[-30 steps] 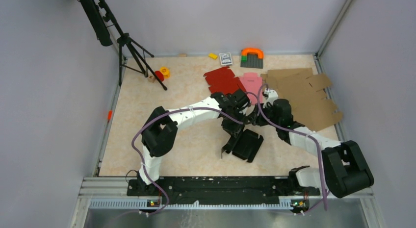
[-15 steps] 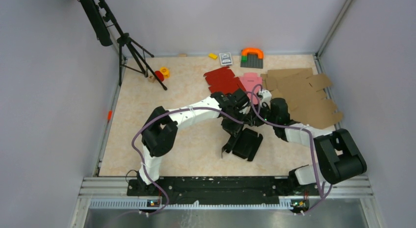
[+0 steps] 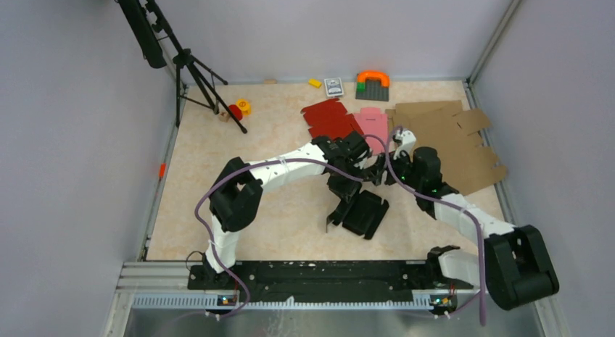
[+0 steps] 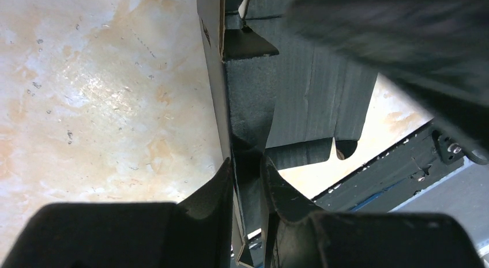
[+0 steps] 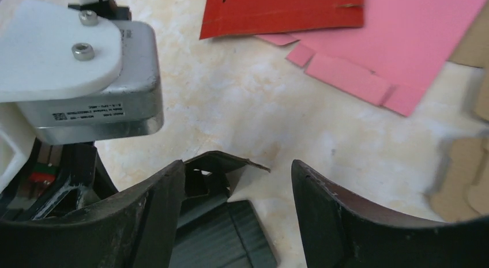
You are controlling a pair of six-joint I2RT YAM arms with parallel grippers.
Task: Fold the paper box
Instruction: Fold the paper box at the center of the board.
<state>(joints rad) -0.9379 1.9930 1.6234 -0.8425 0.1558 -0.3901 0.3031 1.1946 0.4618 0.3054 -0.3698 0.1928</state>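
The black paper box (image 3: 365, 214) lies partly folded on the table's middle, one wall standing up. In the left wrist view that upright wall of the box (image 4: 305, 101) runs away from the camera, and my left gripper (image 4: 247, 167) is shut on its near edge. From above, the left gripper (image 3: 341, 190) sits at the box's far left corner. My right gripper (image 5: 237, 176) is open, its fingers (image 5: 167, 193) either side of a raised corner flap of the box (image 5: 222, 164) without pinching it. Seen from above, the right gripper (image 3: 378, 175) hovers just behind the box.
A red blank (image 3: 328, 118) and a pink blank (image 3: 371, 122) lie behind the grippers, with large brown cardboard sheets (image 3: 450, 141) to the right. Small toys (image 3: 373, 83) and a card deck (image 3: 333, 86) line the back wall. A tripod (image 3: 190, 69) stands at the far left.
The right gripper's fingers have spread wider apart, and the right arm has shifted to the right. The left arm and the box stay as they were.
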